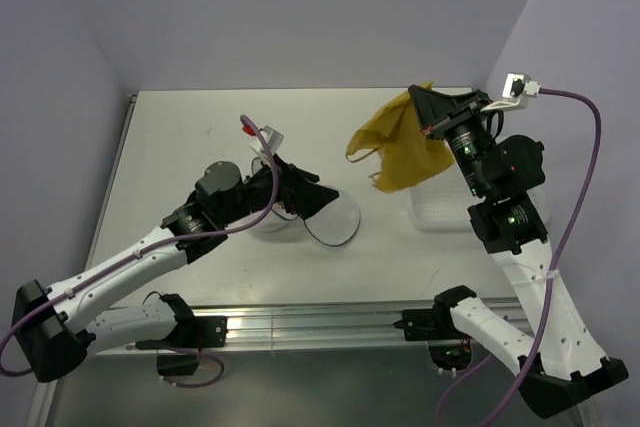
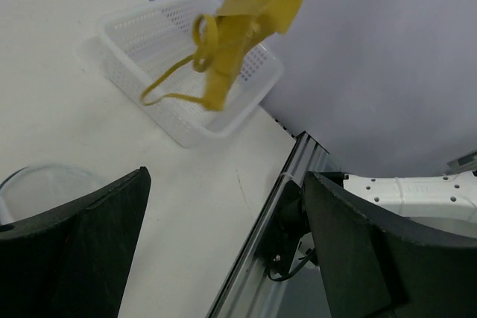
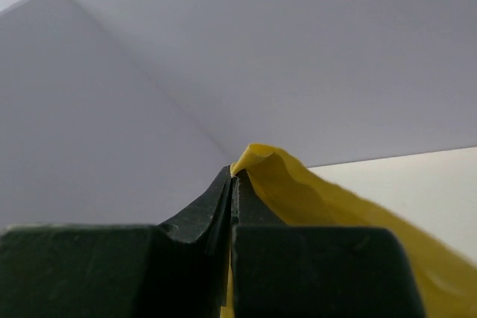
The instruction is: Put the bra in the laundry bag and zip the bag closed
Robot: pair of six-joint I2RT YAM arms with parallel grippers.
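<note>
Yellow fabric bra [image 1: 405, 152], pinched in the right end effector [image 3: 232, 181], next needs carrying into the round white mesh laundry bag [image 1: 335, 219].

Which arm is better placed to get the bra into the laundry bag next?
Right. The right gripper is shut on the yellow bra, which hangs in the air above the white basket. The left gripper is open and empty, raised above the laundry bag.

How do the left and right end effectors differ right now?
The left end effector is open and empty; the right end effector is shut on the bra. The left is raised above the bag; the right is raised near the basket. Both are black.
</note>
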